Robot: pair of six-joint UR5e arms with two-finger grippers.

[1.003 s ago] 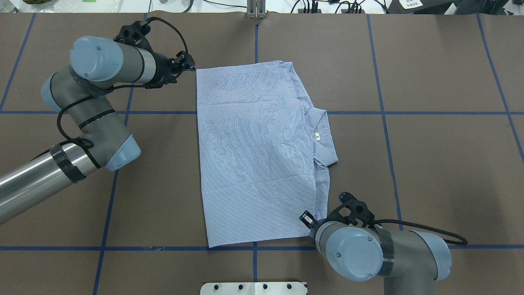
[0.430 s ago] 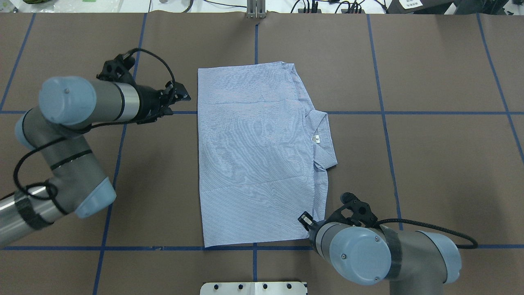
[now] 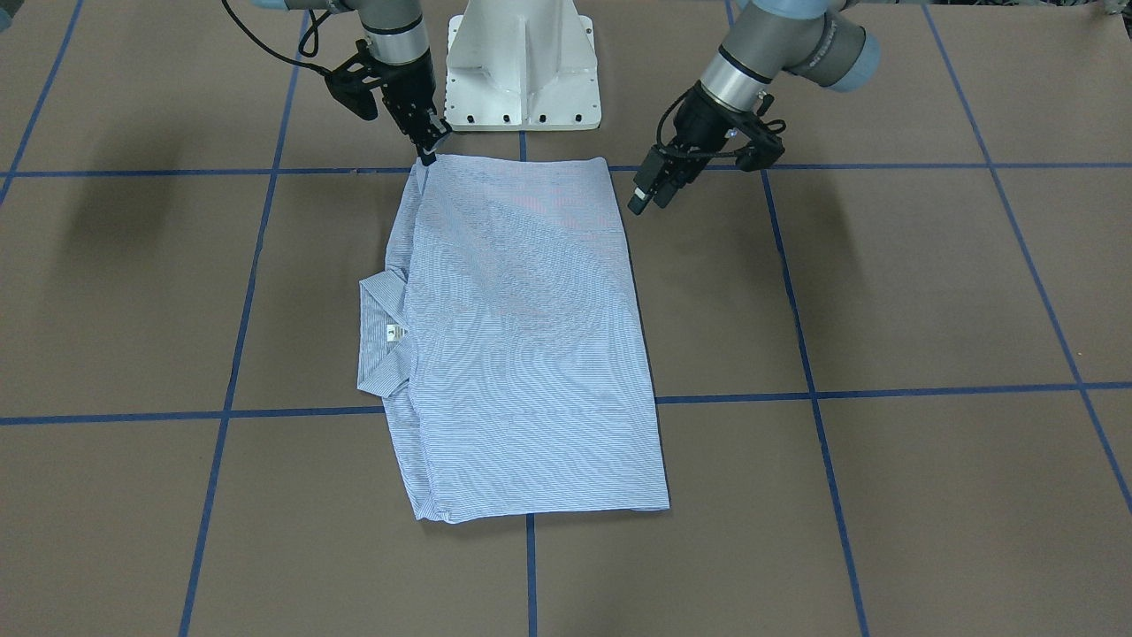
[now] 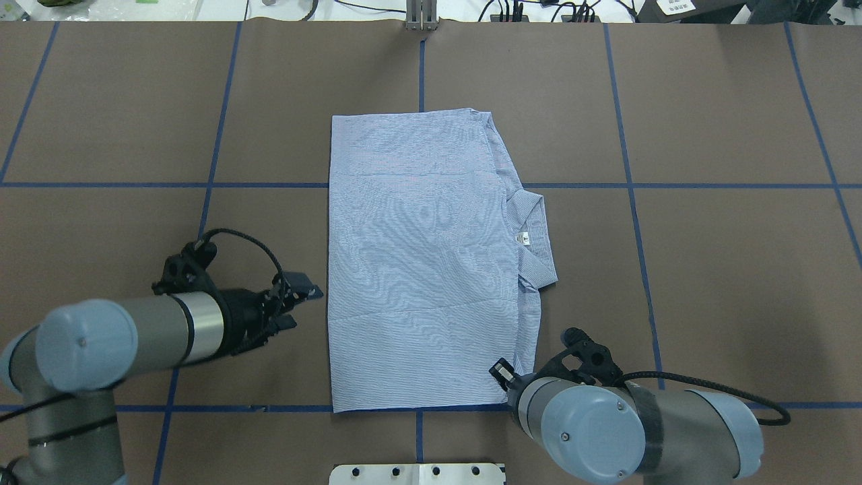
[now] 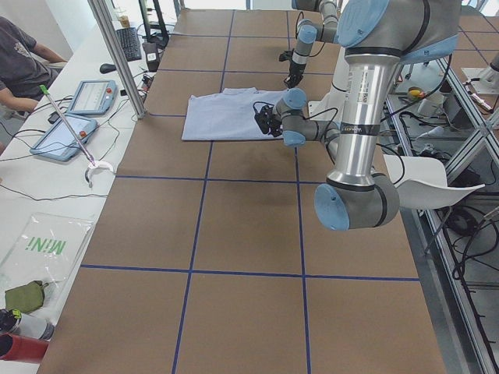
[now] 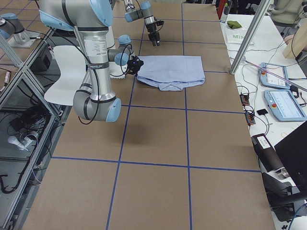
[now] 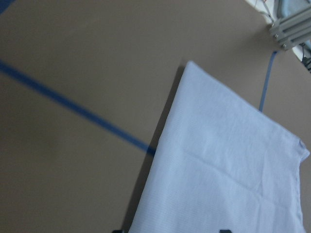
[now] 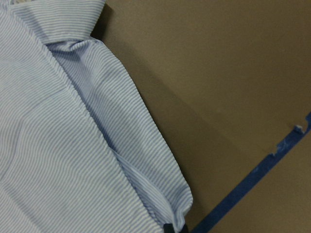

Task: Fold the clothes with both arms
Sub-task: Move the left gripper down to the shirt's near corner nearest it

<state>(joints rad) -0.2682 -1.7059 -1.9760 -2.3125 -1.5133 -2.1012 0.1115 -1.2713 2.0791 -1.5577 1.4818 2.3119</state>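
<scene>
Striped shirt lying folded flat at table centre: light, limp, creasing easily. Right gripper pinching its near corner; left gripper hovering open beside opposite edge. Corners likely offering best hold.

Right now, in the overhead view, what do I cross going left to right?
From the left: left arm's blue joint cap → left gripper → shirt → right arm's black cable. The right gripper overlaps the shirt's corner, so I left it out.
</scene>
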